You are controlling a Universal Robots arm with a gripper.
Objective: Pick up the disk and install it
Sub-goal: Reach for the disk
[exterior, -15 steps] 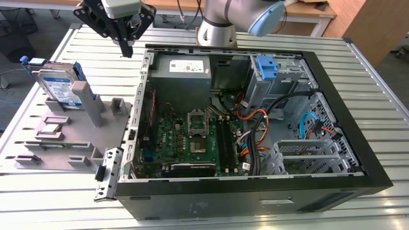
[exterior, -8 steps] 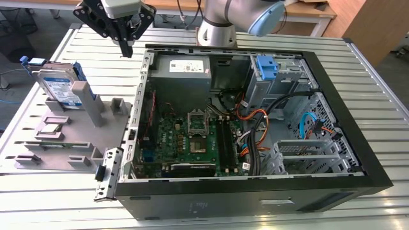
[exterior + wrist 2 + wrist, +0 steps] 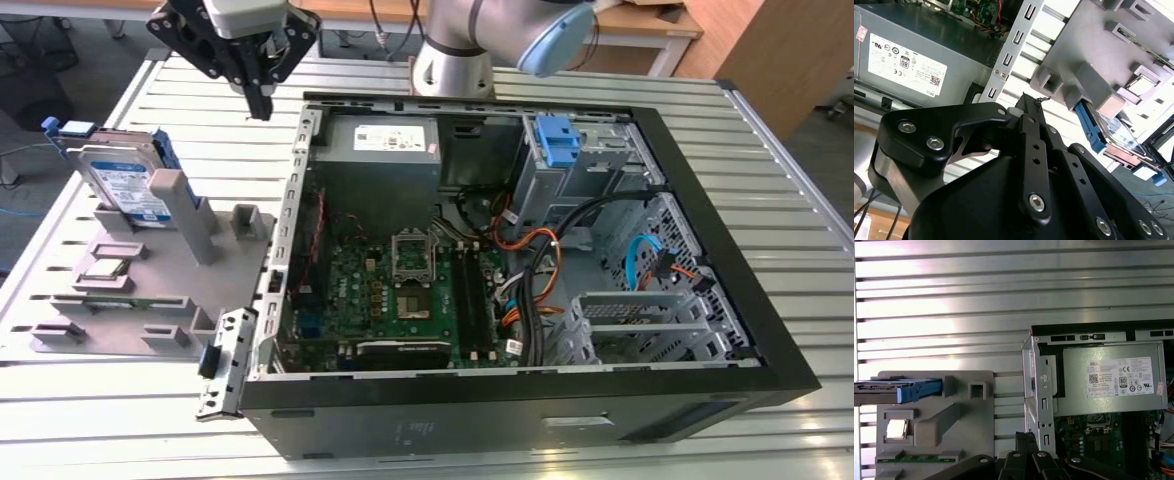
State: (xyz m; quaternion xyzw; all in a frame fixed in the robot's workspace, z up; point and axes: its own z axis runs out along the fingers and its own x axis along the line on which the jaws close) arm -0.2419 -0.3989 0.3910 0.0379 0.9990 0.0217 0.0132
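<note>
Gripper [image 3: 258,105] closed on nothing, hanging above slatted table [image 3: 160,95], far side, between grey fixture [image 3: 174,285] and open computer case [image 3: 747,300]. Disk [image 3: 123,185] standing on edge in fixture, exterior view's left, well apart from gripper. Likely stiff, weighty, shock-sensitive, smooth; best pinched across flat faces at exposed upper edge. Open room above; fixture post just beside.

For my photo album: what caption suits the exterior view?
Closed claw hovers between the upright disk in its grey holder and the open computer case.
</note>
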